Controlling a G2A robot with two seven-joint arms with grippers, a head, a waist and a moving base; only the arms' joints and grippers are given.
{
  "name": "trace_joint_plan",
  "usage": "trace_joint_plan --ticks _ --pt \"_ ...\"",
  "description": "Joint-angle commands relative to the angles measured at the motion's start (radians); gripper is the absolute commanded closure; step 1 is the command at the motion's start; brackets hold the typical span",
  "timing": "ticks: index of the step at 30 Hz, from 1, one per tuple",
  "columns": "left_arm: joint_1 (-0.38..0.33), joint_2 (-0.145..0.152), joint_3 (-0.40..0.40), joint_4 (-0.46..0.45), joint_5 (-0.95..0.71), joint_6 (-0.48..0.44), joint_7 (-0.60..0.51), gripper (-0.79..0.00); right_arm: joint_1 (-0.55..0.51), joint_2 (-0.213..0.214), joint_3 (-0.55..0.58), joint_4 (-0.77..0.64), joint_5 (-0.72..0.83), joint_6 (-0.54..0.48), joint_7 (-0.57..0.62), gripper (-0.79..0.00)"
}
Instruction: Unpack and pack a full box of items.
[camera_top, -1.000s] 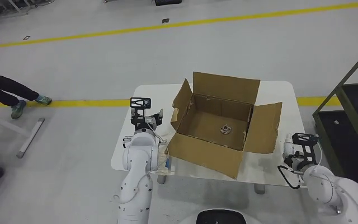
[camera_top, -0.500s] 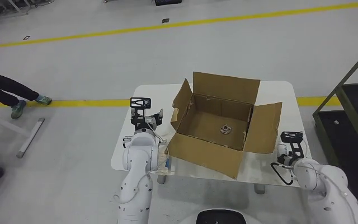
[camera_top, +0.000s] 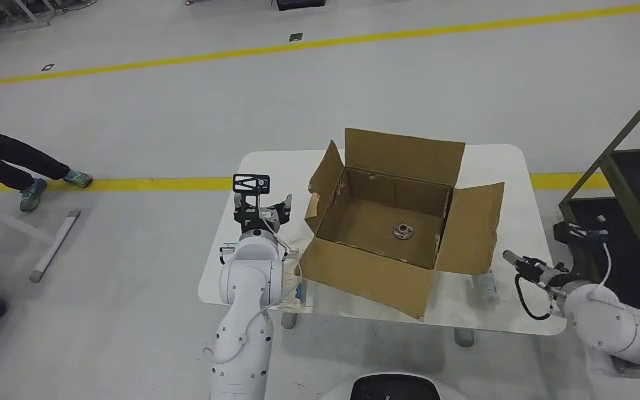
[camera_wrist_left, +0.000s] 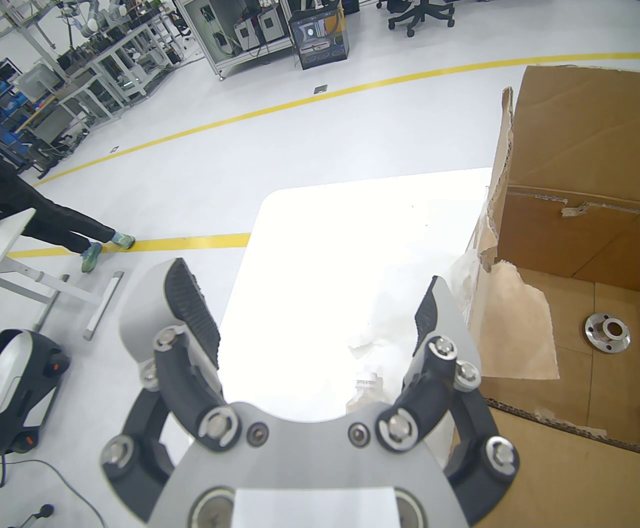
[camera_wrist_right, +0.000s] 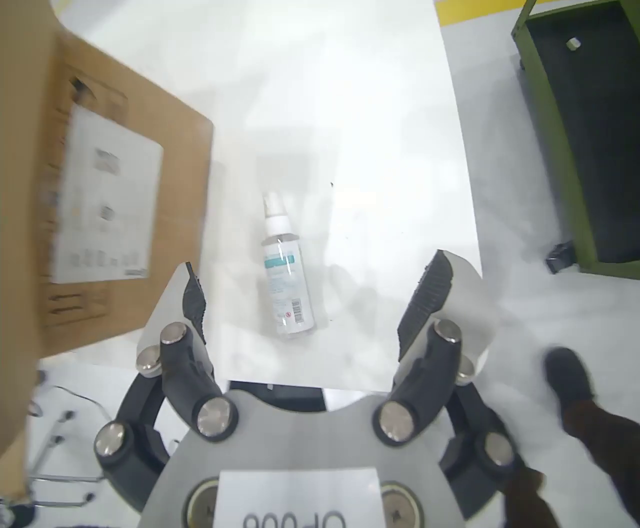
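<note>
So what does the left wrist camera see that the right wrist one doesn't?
Left wrist view: the inside of the box, with a metal flange lying on its floor, and the left gripper, open. Right wrist view: a spray bottle lying on the table beside the box, a green cart on the floor, and the right gripper, open. Both: the cardboard box and the white table.

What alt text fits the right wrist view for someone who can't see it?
A clear spray bottle lies on its side on the white table, ahead of the right gripper, whose fingers are open. A cardboard box wall with a white label is beside it.
</note>
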Motion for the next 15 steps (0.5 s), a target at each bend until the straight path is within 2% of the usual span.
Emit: trace_joint_plan --ticks 1,6,15 --pt "0.0 0.0 0.0 0.0 0.0 0.0 0.0 -0.785 -0.029 -0.004 0.045 -0.027 0.179 -0.014 -0.032 -0.785" --pt "0.0 0.0 0.0 0.0 0.0 0.0 0.0 -0.785 -0.084 -0.012 0.098 -0.035 0.441 -0.055 -0.093 -0.785" --pt "0.0 0.0 0.0 0.0 0.0 0.0 0.0 -0.785 -0.096 -0.012 0.099 -0.036 0.443 -0.056 -0.092 -0.785"
